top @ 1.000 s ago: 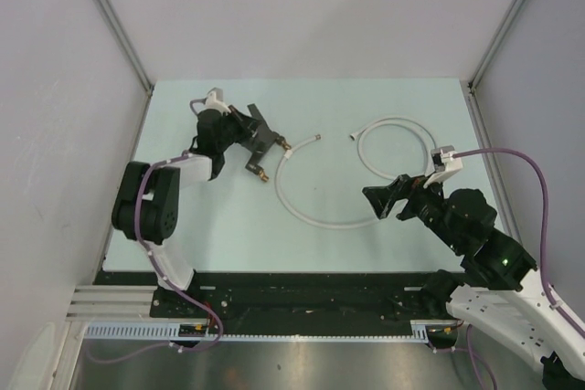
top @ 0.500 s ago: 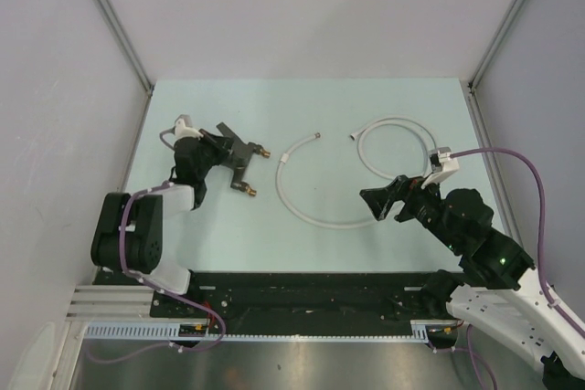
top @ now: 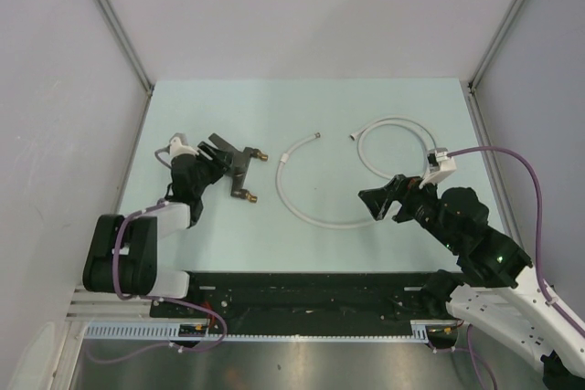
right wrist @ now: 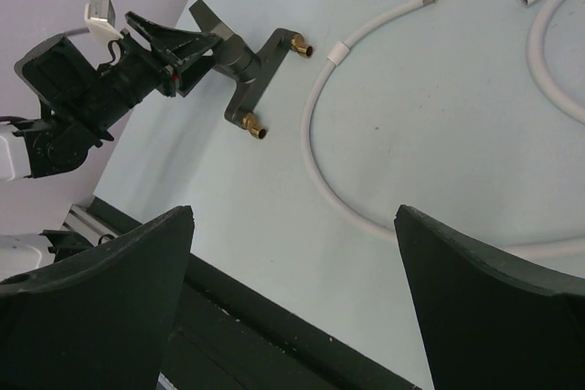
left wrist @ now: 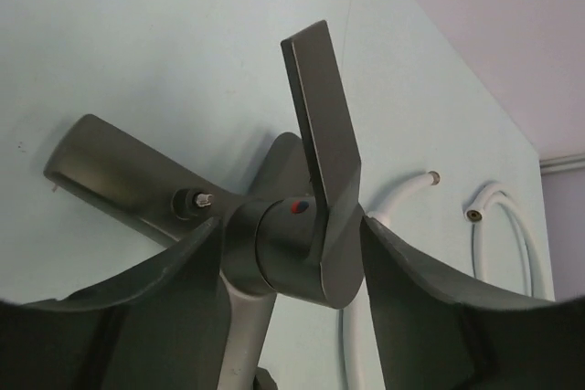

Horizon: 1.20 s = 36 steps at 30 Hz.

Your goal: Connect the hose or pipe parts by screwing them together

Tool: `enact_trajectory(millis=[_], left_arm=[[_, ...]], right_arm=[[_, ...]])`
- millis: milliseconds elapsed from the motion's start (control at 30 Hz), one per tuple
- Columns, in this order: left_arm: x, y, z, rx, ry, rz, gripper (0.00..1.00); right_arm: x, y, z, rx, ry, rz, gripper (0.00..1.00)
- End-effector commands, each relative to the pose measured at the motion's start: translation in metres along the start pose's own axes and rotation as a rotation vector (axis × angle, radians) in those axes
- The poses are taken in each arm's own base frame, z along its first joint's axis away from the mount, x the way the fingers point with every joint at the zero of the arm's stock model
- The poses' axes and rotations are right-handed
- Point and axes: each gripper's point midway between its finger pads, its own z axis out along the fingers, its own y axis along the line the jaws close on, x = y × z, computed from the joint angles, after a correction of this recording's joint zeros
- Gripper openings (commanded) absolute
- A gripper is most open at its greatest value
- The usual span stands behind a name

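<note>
The dark grey tap fitting (top: pixel 237 167) lies on the pale green table at the left, its brass threaded ends pointing right and toward me. My left gripper (top: pixel 212 171) is open, its fingers on either side of the tap's round body (left wrist: pixel 292 244); the lever handle rises between them. The thin white hose (top: pixel 320 220) lies in loose curves across the middle and right of the table, with both small end connectors near the middle at the back. My right gripper (top: pixel 373 203) hovers open and empty over the hose's near curve (right wrist: pixel 309 148). The hose (left wrist: pixel 407 191) also shows past the tap.
White enclosure walls with metal posts close in the table on three sides. A black rail (top: pixel 302 285) runs along the near edge between the arm bases. A purple cable (top: pixel 539 189) loops beside the right arm.
My left arm pulled the tap leftward and nearer, away from the hose's end, then opened its jaws from a shut grip. The right gripper has barely shifted.
</note>
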Motion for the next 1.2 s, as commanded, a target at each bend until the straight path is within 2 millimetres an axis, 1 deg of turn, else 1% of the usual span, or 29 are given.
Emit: enact_trajectory(millis=[0,33,67,100,133,167,200,233,267,300,333,367,400,467,500,567,600,633,667,700,733,767,800,833,867,900,967,1100,1167], left_arm=[[-0.017,-0.007,-0.013,-0.011,-0.033,0.062,0.69],[-0.018,-0.008,-0.015,-0.022,-0.032,0.073,0.69],[-0.031,-0.018,-0.017,-0.011,-0.057,0.084,0.69],[-0.030,-0.010,-0.019,-0.067,-0.046,0.098,0.70],[-0.031,-0.015,-0.021,-0.072,-0.042,0.147,0.71],[-0.044,-0.029,-0.023,-0.070,-0.069,0.176,0.72],[-0.039,-0.024,-0.026,-0.117,-0.039,0.211,0.73],[-0.040,-0.031,-0.028,-0.134,-0.048,0.270,0.74],[-0.048,-0.044,-0.028,-0.124,-0.061,0.295,0.74],[-0.045,-0.047,-0.031,-0.135,-0.044,0.321,0.74],[-0.040,-0.056,-0.032,-0.124,-0.036,0.360,0.74],[-0.044,-0.068,-0.033,-0.106,-0.043,0.379,0.74],[-0.040,-0.072,-0.033,-0.101,-0.028,0.400,0.74],[-0.030,-0.099,-0.033,-0.025,0.001,0.456,0.74],[-0.019,-0.103,-0.028,-0.003,0.040,0.475,0.75],[0.000,-0.126,-0.024,0.089,0.110,0.502,0.75],[0.010,-0.131,-0.020,0.113,0.145,0.514,0.74],[0.032,-0.129,-0.011,0.126,0.212,0.549,0.74],[0.040,-0.140,-0.004,0.167,0.244,0.561,0.74],[0.054,-0.143,-0.001,0.200,0.301,0.574,0.73],[0.078,-0.133,0.011,0.188,0.377,0.600,0.72],[0.077,-0.146,0.020,0.207,0.381,0.607,0.71],[0.087,-0.138,0.023,0.176,0.436,0.626,0.70],[0.087,-0.150,0.032,0.185,0.435,0.655,0.69],[0.102,-0.139,0.044,0.155,0.480,0.674,0.69],[0.110,-0.131,0.048,0.129,0.521,0.686,0.68],[0.118,-0.130,0.062,0.112,0.552,0.706,0.67],[0.127,-0.110,0.074,0.043,0.586,0.753,0.66],[0.130,-0.109,0.079,0.044,0.598,0.765,0.64]], right_arm=[[-0.001,-0.001,-0.003,0.010,-0.008,0.030,0.97],[0.000,-0.001,-0.002,0.013,-0.007,0.032,0.97],[0.000,-0.002,-0.002,0.018,-0.005,0.037,0.97],[0.001,-0.003,-0.001,0.019,0.000,0.036,0.97],[0.002,-0.003,-0.001,0.023,0.003,0.039,0.97],[0.003,-0.003,0.000,0.023,0.006,0.038,0.97],[0.005,-0.004,0.002,0.028,0.015,0.041,0.97],[0.007,-0.005,0.004,0.032,0.020,0.041,0.97],[0.010,-0.007,0.005,0.039,0.025,0.041,0.97],[0.012,-0.008,0.007,0.042,0.032,0.043,0.97],[0.017,-0.011,0.011,0.058,0.041,0.042,0.96],[0.020,-0.013,0.014,0.062,0.049,0.039,0.96],[0.023,-0.015,0.017,0.071,0.057,0.038,0.94],[0.033,-0.020,0.027,0.096,0.087,0.026,0.89],[0.036,-0.021,0.031,0.102,0.098,0.024,0.88],[0.046,-0.021,0.042,0.108,0.136,0.015,0.86],[0.049,-0.020,0.045,0.103,0.149,0.014,0.86],[0.054,-0.017,0.048,0.095,0.171,0.013,0.84],[0.058,-0.015,0.053,0.088,0.185,0.010,0.84],[0.063,-0.010,0.054,0.073,0.203,0.007,0.84],[0.065,-0.006,0.056,0.060,0.206,0.005,0.82],[0.067,-0.005,0.057,0.058,0.212,0.003,0.81],[0.071,0.001,0.056,0.038,0.221,-0.005,0.81],[0.071,0.001,0.055,0.038,0.218,-0.008,0.81],[0.072,0.003,0.054,0.034,0.220,-0.010,0.80],[0.071,0.004,0.052,0.031,0.213,-0.011,0.80],[0.070,0.004,0.050,0.033,0.202,-0.015,0.79],[0.061,0.002,0.041,0.031,0.167,-0.025,0.79],[0.056,0.003,0.036,0.019,0.144,-0.028,0.79]])
